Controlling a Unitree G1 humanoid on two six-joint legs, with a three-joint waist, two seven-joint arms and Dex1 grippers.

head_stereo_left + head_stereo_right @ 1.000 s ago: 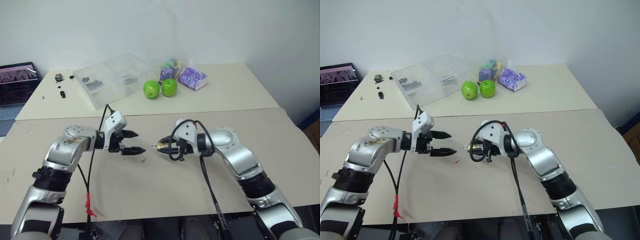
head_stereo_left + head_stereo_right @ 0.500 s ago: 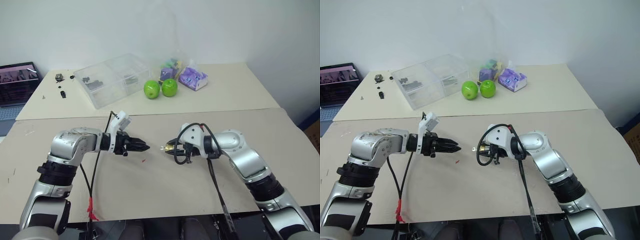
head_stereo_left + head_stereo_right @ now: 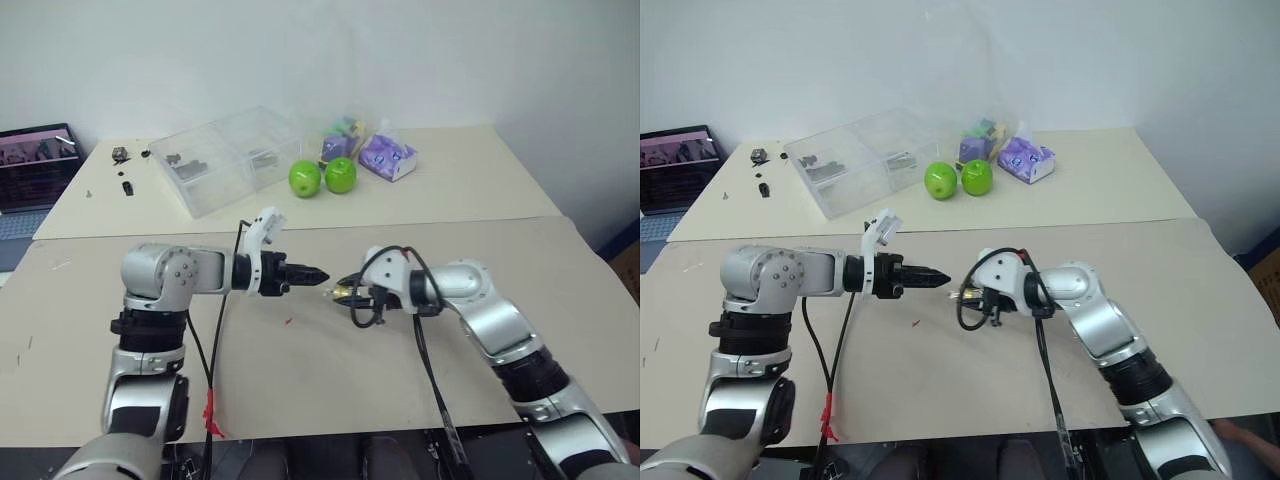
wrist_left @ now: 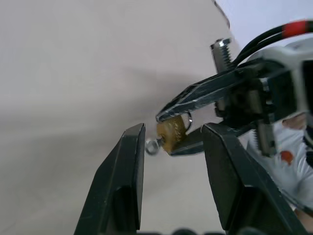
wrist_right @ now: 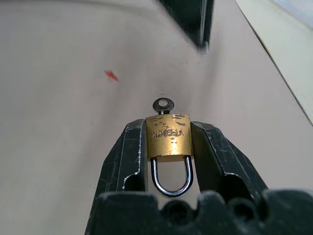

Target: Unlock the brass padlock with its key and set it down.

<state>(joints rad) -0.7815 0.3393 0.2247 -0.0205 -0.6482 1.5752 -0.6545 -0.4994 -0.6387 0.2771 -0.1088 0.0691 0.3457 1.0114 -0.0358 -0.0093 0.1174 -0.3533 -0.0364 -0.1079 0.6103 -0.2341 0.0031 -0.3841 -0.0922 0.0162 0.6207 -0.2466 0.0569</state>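
Closing in, the left end effector (image 4: 173, 142), fingers apart, flanks the small brass padlock (image 5: 168, 137) clamped in the right end effector (image 5: 168, 147).

Scuffed brass padlock (image 5: 168, 136), shiny steel shackle

A plain white wall (image 3: 300, 50) fills the top of the frame. Below it stand two beige tables (image 3: 470, 190), pushed together.
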